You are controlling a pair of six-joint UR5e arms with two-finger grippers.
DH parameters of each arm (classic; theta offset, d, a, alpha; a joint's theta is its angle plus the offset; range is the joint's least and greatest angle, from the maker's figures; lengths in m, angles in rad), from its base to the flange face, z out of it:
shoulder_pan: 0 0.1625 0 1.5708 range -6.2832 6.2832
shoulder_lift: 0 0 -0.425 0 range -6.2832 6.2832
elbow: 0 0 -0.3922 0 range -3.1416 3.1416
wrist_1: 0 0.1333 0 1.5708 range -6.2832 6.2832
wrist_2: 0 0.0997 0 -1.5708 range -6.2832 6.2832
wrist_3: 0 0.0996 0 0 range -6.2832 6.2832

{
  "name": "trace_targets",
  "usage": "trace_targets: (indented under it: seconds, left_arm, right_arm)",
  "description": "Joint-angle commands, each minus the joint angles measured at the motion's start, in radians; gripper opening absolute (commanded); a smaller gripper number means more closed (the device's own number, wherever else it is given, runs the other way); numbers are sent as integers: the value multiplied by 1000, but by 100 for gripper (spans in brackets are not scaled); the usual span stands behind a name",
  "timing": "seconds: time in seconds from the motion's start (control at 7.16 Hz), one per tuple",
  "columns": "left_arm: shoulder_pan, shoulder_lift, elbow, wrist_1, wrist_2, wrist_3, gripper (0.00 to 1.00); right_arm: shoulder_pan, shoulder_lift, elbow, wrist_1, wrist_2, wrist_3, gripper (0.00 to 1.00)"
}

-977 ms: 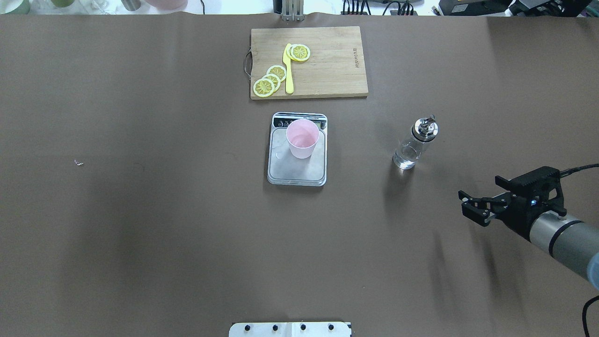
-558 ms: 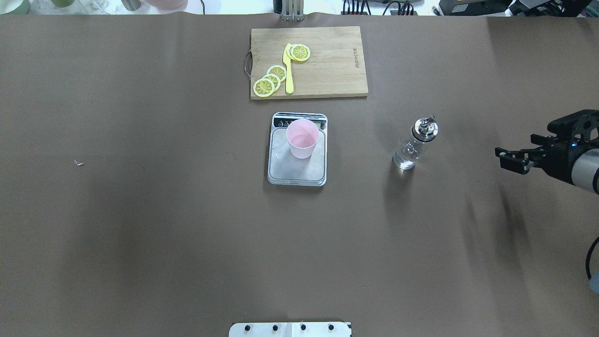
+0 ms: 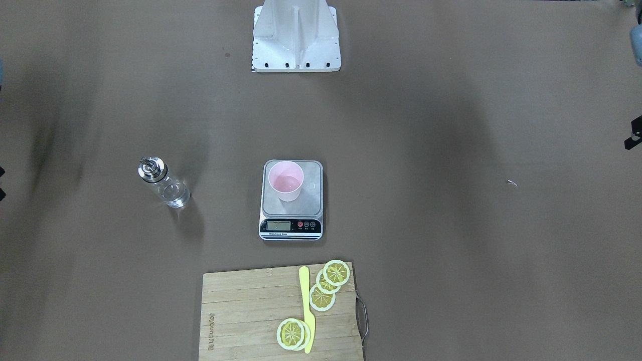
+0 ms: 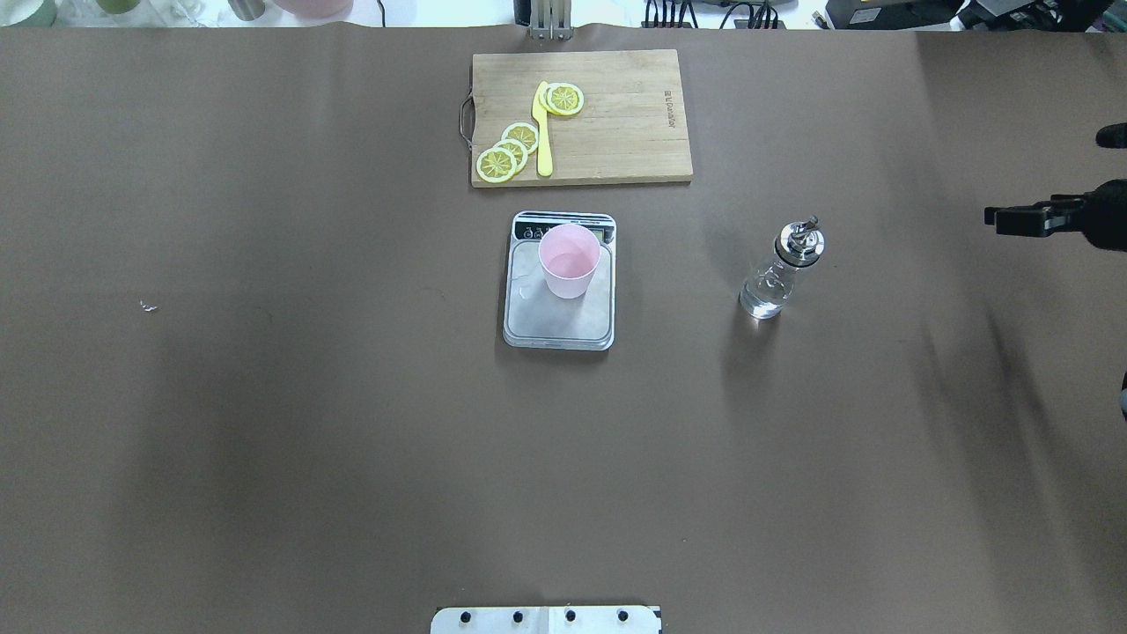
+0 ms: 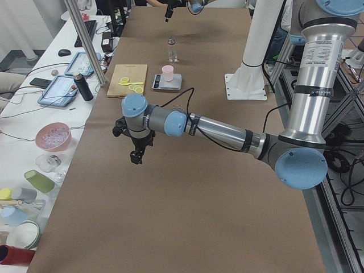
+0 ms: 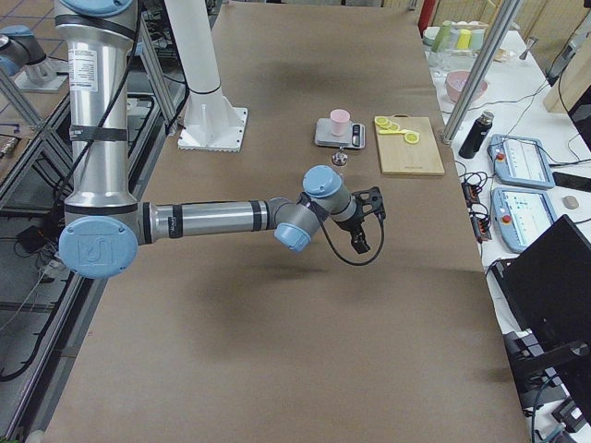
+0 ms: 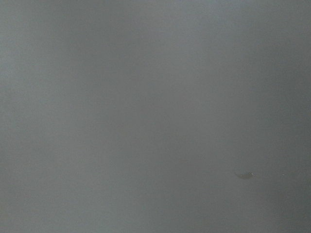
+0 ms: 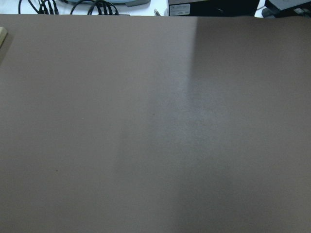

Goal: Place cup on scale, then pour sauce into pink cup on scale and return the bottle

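Observation:
The pale pink cup (image 4: 570, 261) stands upright on the silver scale (image 4: 555, 321) at the table's middle, toward the display end. To its right the clear glass bottle (image 4: 779, 273) with a metal spout stands upright on the brown table, with nothing holding it. My right gripper (image 4: 1012, 218) is at the far right edge, well clear of the bottle. Its fingers stand apart and hold nothing. My left gripper (image 3: 634, 138) is above the table's far left side, and it is open.
A wooden cutting board (image 4: 616, 132) with several lemon slices (image 4: 506, 151) and a yellow knife (image 4: 542, 132) lies beyond the scale. The robot's white base (image 3: 296, 40) is at the near edge. Brown table surface surrounds the scale and bottle.
My right gripper has drawn back from the near right, going farther from the bottle and out to the right edge. Cup, scale and bottle have not moved.

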Motion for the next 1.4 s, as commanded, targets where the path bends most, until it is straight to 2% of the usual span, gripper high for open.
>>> trace_targets:
  seconds: [0.0, 0.14, 0.28, 0.56, 0.7, 0.84, 0.98, 1.26]
  left_arm:
    - [-41, 15, 3, 7, -1, 0, 99]
    - [-54, 15, 19, 27, 4, 0, 99]
    - [-54, 14, 47, 26, 8, 0, 99]
    - [-56, 35, 75, 15, 9, -1, 99]
    - [-56, 35, 81, 15, 7, -4, 99]
    - [-59, 35, 85, 15, 7, -3, 99]
    - [-63, 35, 117, 13, 7, 0, 99]
    - [-94, 25, 177, -87, 5, -10, 99]
  right_arm:
    - [150, 84, -4, -379, 81, -249, 100]
    - [203, 119, 4, -591, 81, -418, 100]
    - [232, 147, 3, -763, 82, -494, 100]
    - [229, 143, -20, -908, 79, -586, 100]
    - [231, 140, -39, -932, 82, -681, 100]
    - [231, 141, -69, -930, 84, -712, 100]
    - [234, 143, -79, -930, 122, -713, 100]
    - [234, 137, -80, -933, 138, -713, 100]
